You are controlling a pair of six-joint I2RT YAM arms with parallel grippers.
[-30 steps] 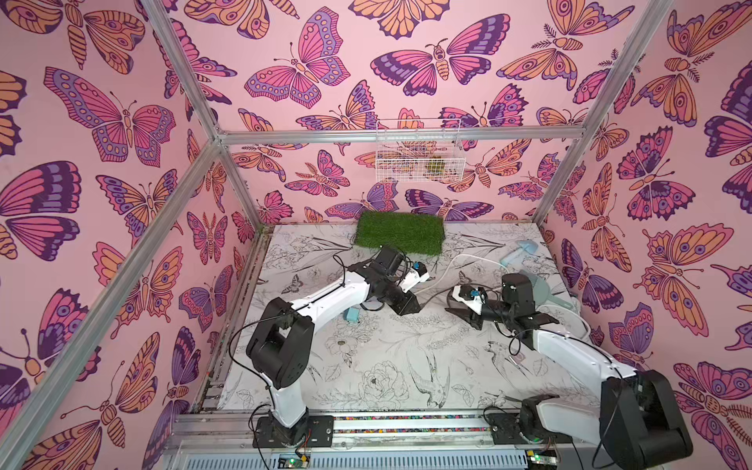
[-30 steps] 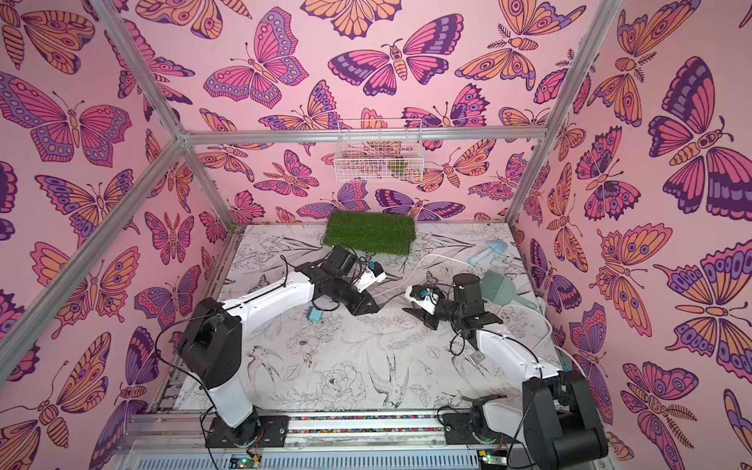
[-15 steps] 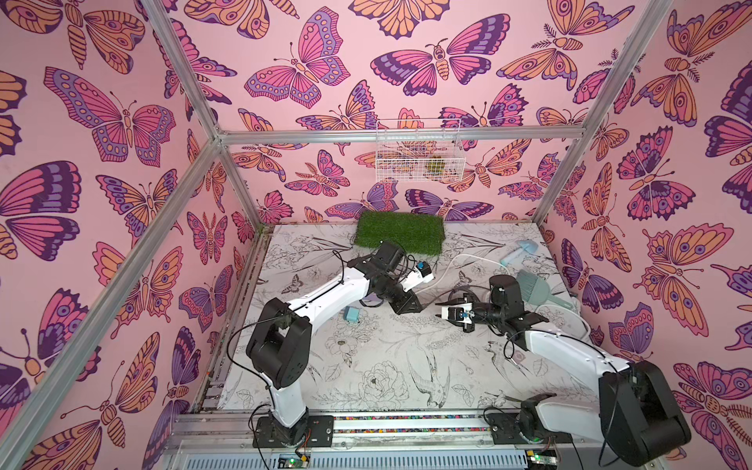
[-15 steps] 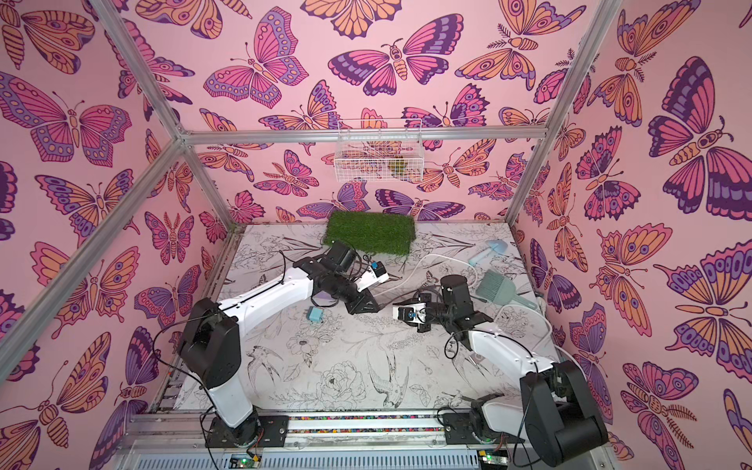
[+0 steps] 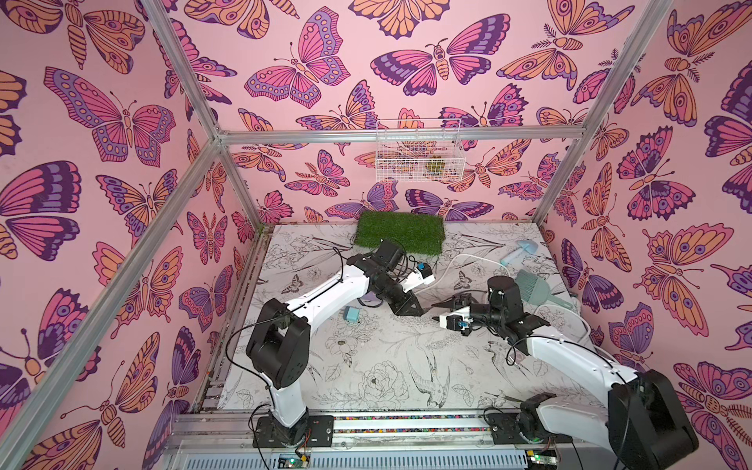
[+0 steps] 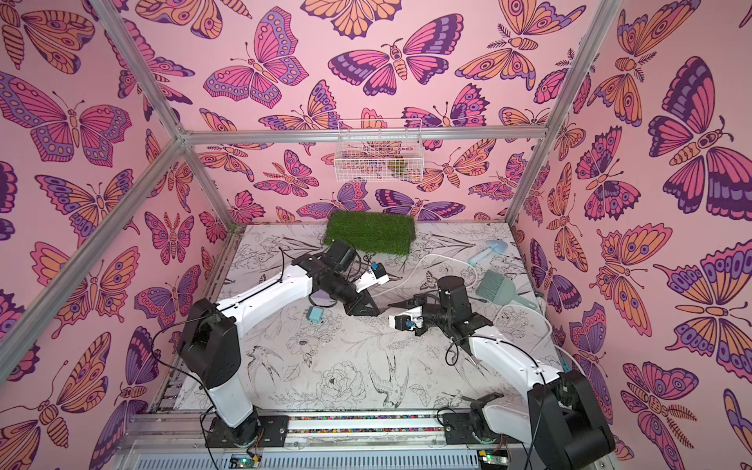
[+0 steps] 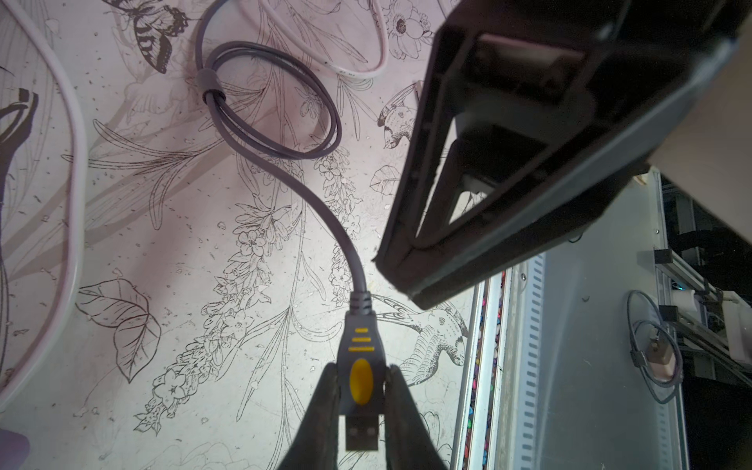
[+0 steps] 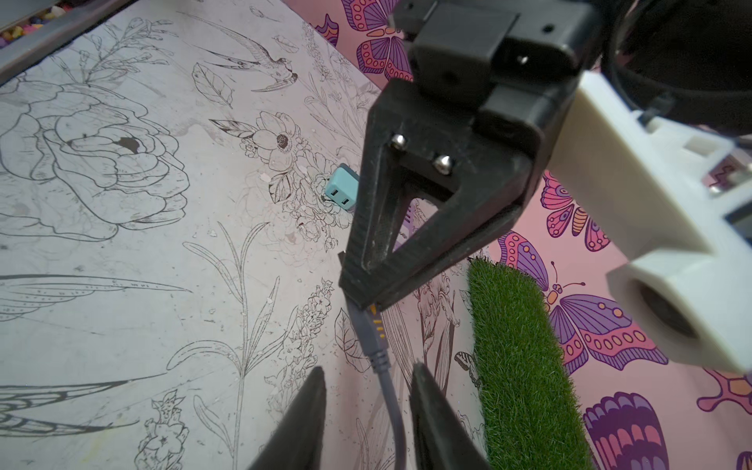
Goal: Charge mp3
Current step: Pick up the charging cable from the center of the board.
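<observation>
USB plug (image 7: 361, 380) is clamped in the left claw (image 7: 361, 411); the grey cable (image 8: 388, 390) is straddled by the parted right claw (image 8: 368, 407).

wire basket (image 5: 418, 151) contents too small to tell; usb plug (image 7: 361, 438) tip in full view

The right gripper (image 8: 368, 376) stands with jaws parted around the grey cable (image 8: 388, 390), bare mat on either side. Directly ahead of its jaws the left gripper (image 8: 358, 285) blocks the way, pinching the USB plug (image 7: 362, 382). The grass pad (image 8: 525, 366) lies at the back of the table.
</observation>
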